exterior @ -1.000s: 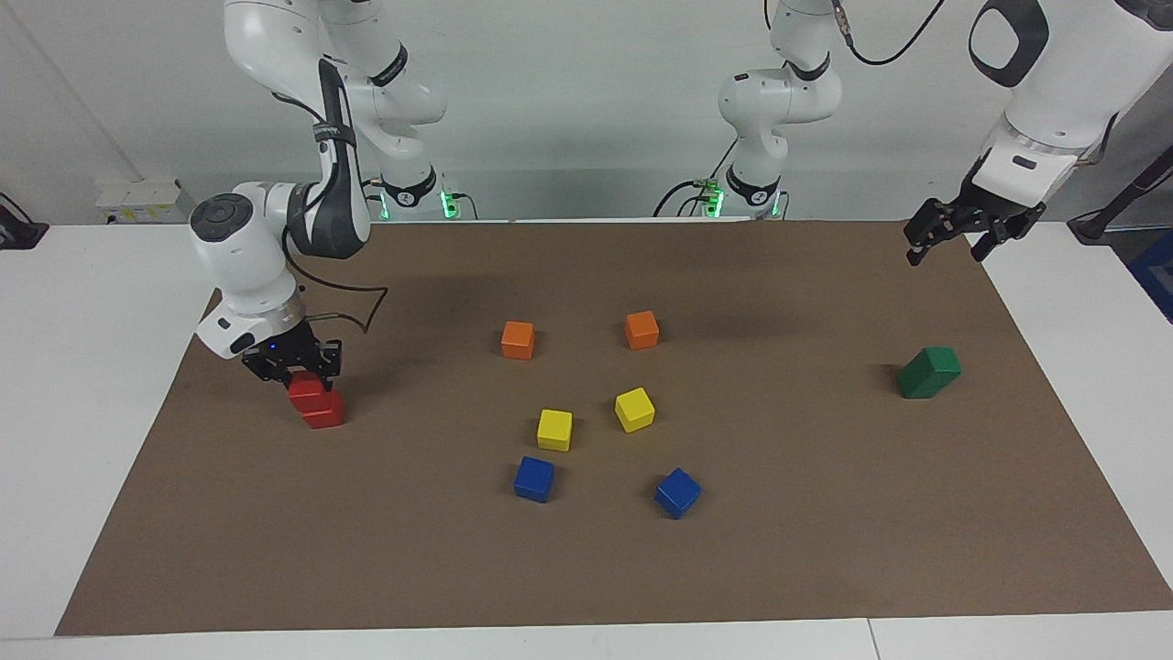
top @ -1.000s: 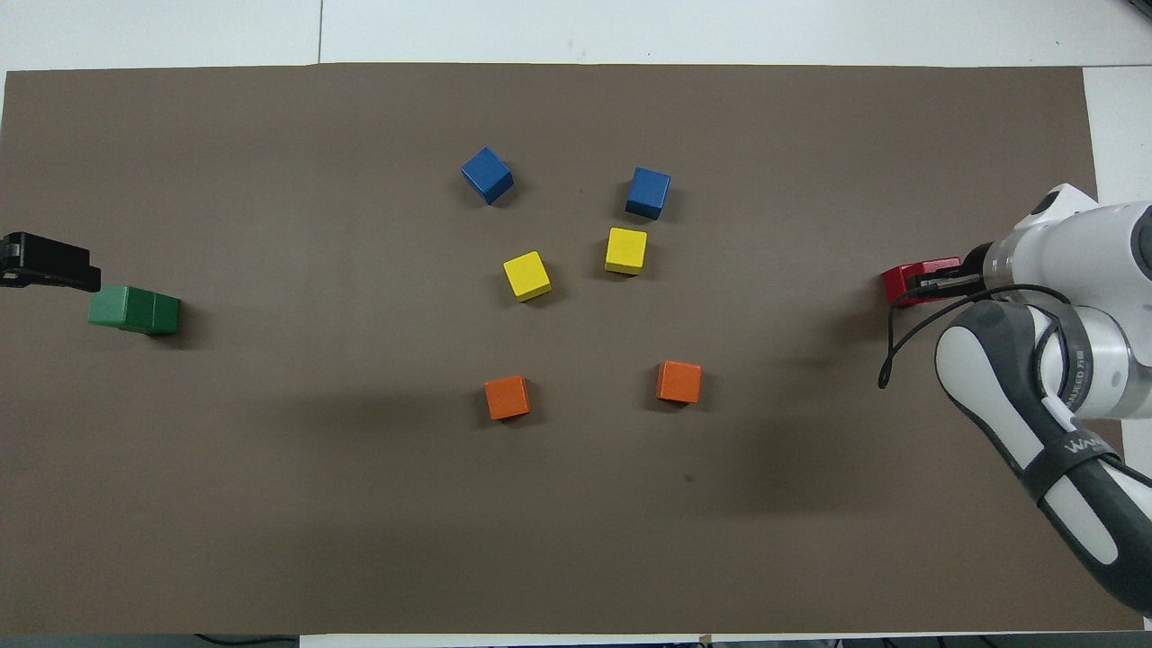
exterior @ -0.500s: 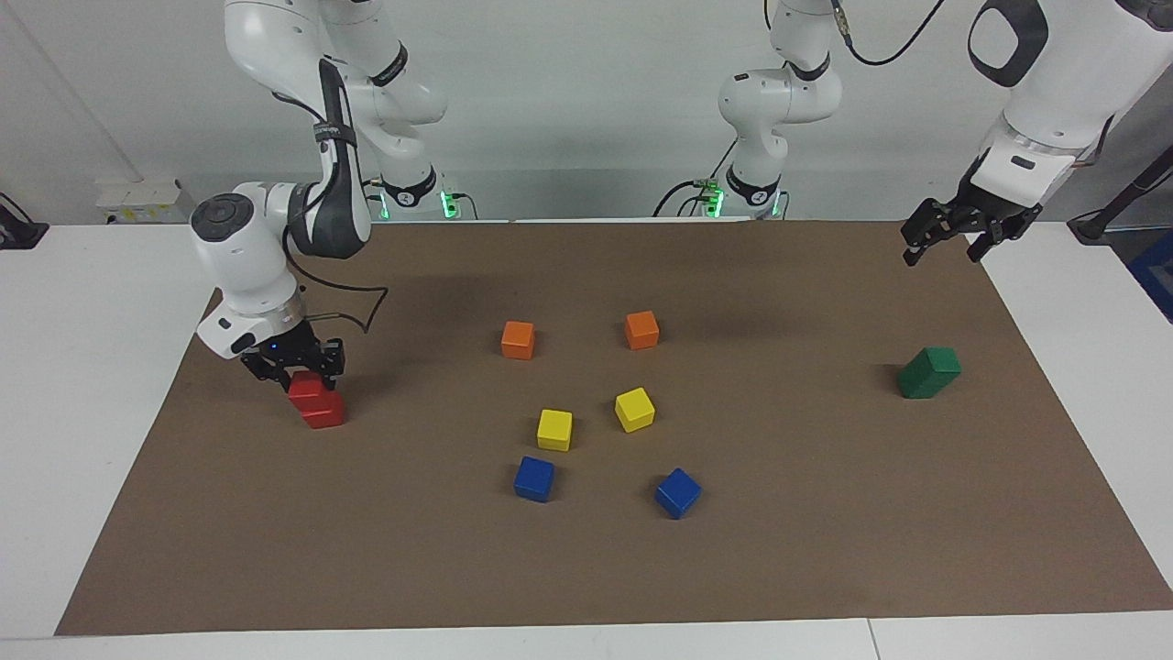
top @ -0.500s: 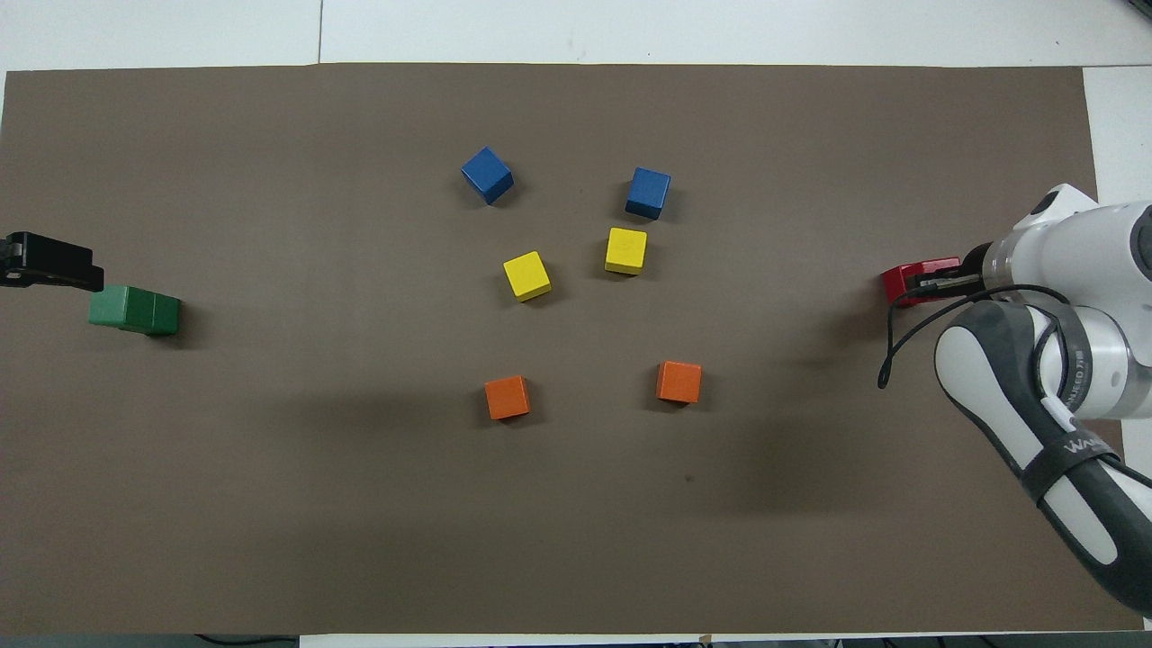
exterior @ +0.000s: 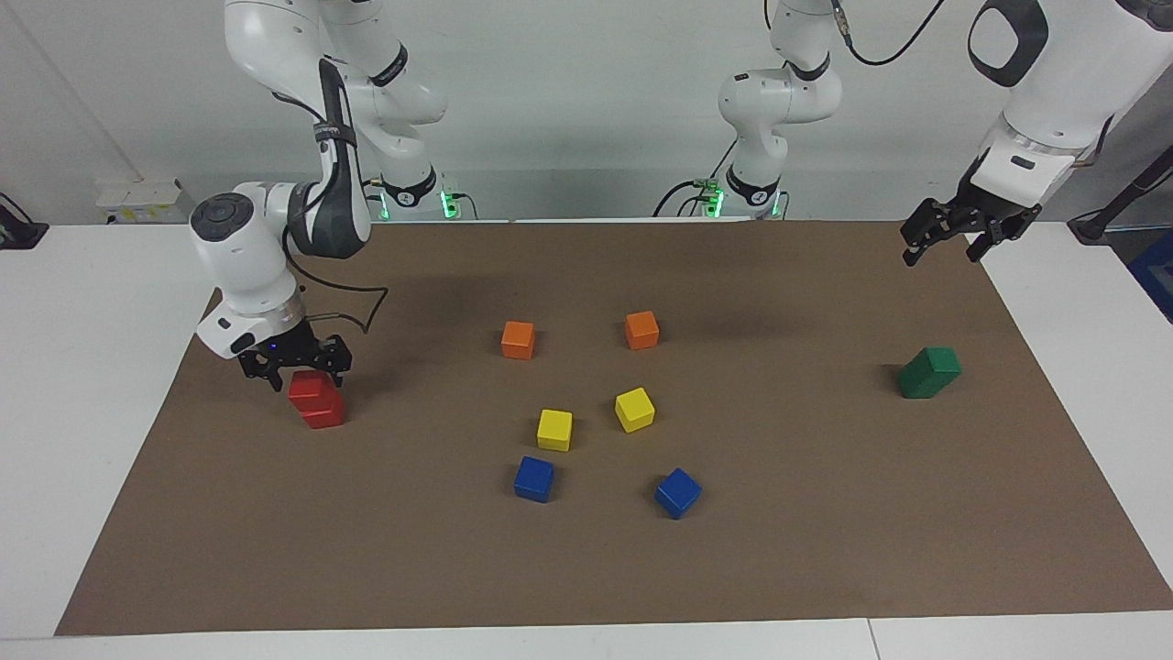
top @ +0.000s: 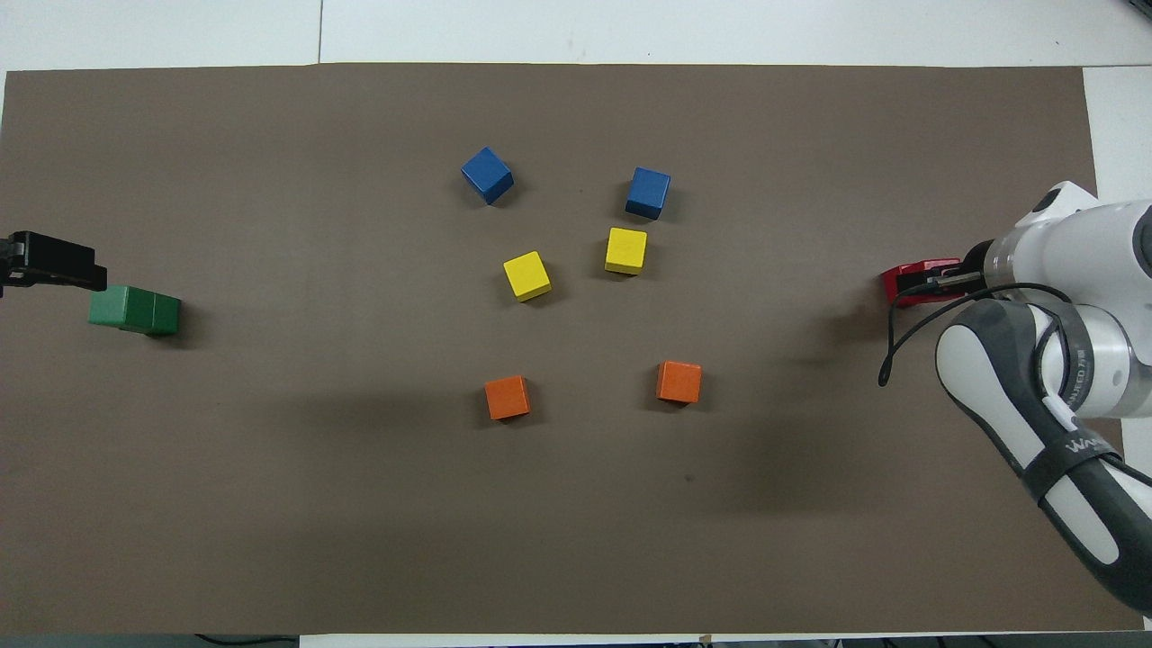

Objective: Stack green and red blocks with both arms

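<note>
Two red blocks (exterior: 316, 401) stand stacked on the brown mat at the right arm's end, also seen as the red blocks (top: 903, 281) from above. My right gripper (exterior: 301, 372) hangs just over the upper one, open, a finger to each side. Two green blocks (exterior: 928, 371) sit stacked at the left arm's end, the upper one slightly askew; from above the green blocks (top: 135, 310) show partly side by side. My left gripper (exterior: 944, 246) is open and raised over the mat's edge. From above the left gripper (top: 49, 270) shows beside the green stack.
In the middle of the mat (exterior: 825, 513) lie two orange cubes (exterior: 518, 339) (exterior: 641, 330), two yellow cubes (exterior: 554, 429) (exterior: 634, 409) and two blue cubes (exterior: 533, 478) (exterior: 677, 492). White table borders the mat.
My right gripper has opened, let go of the upper red block and lifted slightly. The left gripper has stayed at the same height. The blocks have not moved.
</note>
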Controlling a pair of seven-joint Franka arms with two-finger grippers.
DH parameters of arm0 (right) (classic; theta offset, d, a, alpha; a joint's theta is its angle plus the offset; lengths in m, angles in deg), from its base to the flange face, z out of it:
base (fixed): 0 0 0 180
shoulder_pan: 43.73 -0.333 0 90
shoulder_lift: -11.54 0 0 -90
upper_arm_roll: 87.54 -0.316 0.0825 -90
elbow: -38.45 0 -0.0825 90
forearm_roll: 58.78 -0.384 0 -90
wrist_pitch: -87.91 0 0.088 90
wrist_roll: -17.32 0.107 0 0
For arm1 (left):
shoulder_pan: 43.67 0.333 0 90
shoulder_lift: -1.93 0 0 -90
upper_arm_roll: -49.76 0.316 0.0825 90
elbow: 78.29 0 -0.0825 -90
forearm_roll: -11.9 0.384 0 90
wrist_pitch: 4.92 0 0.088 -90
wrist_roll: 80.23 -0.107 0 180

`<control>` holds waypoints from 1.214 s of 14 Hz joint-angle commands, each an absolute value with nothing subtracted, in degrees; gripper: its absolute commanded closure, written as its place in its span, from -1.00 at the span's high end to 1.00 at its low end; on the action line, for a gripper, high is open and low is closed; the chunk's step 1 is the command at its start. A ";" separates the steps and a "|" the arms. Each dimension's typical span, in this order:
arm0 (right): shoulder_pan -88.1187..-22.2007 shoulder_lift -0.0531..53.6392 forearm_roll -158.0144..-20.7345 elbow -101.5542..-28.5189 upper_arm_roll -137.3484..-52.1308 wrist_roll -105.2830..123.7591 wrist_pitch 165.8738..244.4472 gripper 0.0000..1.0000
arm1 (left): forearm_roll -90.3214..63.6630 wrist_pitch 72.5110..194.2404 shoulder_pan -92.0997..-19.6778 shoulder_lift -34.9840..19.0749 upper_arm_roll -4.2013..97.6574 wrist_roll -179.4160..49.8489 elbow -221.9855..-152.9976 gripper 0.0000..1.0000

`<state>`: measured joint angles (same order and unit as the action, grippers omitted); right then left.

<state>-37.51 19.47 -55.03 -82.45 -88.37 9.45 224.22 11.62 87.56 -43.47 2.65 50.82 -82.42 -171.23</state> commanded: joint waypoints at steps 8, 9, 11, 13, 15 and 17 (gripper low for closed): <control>-43.65 8.13 -59.31 -68.34 -88.77 19.08 196.84 1.00 | 9.43 88.24 -43.41 4.22 50.81 -81.63 -173.13 1.00; -43.73 6.72 -59.40 -67.20 -88.77 19.00 193.50 1.00 | 9.43 88.16 -43.50 4.13 50.81 -81.63 -173.13 1.00; -43.82 6.09 -59.58 -63.61 -88.68 18.73 187.78 1.00 | 9.52 88.16 -43.50 4.04 50.90 -81.54 -172.95 1.00; -43.65 7.58 -59.49 -59.47 -88.68 17.59 184.08 1.00 | 9.52 87.89 -43.50 4.04 50.90 -81.63 -172.95 1.00; -43.73 8.37 -58.79 -57.80 -88.68 17.59 183.19 1.00 | 9.52 87.72 -43.50 4.13 50.90 -81.63 -172.86 1.00; -43.56 10.56 -58.87 -54.55 -88.68 17.59 180.74 1.00 | 9.52 87.28 -43.50 4.04 50.90 -81.54 -172.60 1.00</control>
<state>-44.29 6.98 -58.52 -59.39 -88.51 18.74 183.65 10.19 87.49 -43.44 2.65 50.81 -82.24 -171.36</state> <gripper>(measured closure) 0.000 0.000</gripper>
